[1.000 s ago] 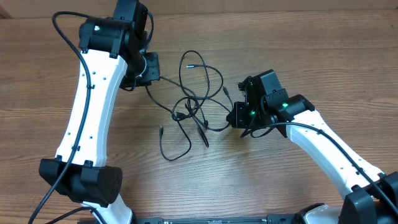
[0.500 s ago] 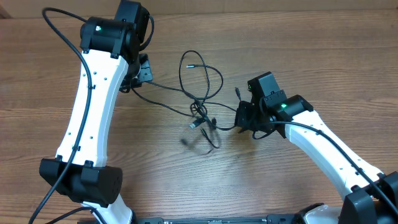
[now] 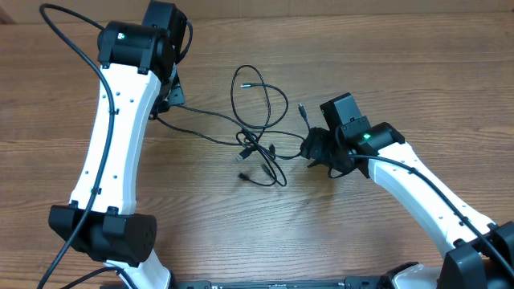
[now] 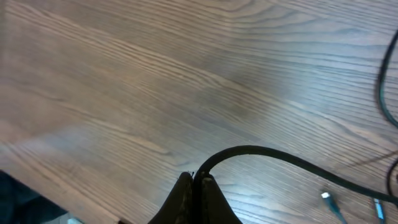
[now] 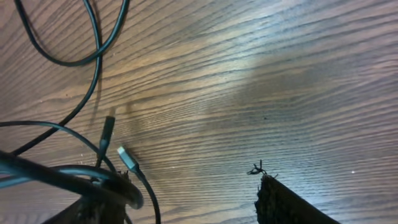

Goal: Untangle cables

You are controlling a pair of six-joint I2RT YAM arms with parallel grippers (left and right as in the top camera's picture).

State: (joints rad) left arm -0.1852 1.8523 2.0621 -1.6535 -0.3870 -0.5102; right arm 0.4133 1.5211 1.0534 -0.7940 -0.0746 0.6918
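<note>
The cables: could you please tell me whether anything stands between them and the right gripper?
Nothing visible does. The right gripper stands open right at the cables, with strands reaching in between its jaws; the left gripper is shut on a strand.

overhead: straight down, far | left wrist: well above table (image 4: 124, 74) | right wrist: low, close over table | all share cables (image 3: 255, 144)
</note>
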